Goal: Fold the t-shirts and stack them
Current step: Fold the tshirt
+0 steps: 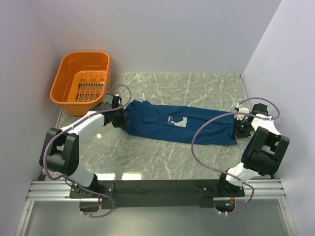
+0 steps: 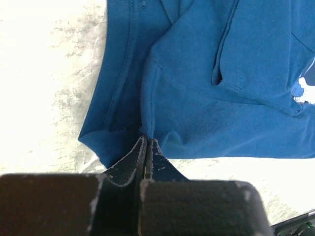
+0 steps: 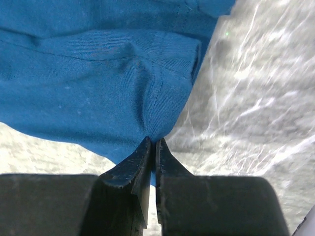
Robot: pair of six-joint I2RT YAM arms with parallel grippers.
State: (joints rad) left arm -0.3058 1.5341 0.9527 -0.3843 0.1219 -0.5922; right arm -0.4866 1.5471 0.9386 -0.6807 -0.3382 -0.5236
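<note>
Navy t-shirt [image 1: 152,123] lies stretched in a long band on the marble table [image 1: 162,160], starting just right of the orange basket [image 1: 58,84] and running away from it. Its pale chest print [image 1: 178,121] shows a dark figure; any lettering is too small to read. Left gripper [image 2: 147,141], nearest the basket, pinches one end's fabric with fingers pressed together; right gripper [image 3: 153,143] pinches the far end likewise.

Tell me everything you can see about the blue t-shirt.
The t-shirt is dark blue, cotton-like knit, with stitched hems and a pale chest print. It lies folded into a long creased band across the marble table, stretched between the left pincer, shut on its left end, and the right pincer, shut on its right end.
</note>
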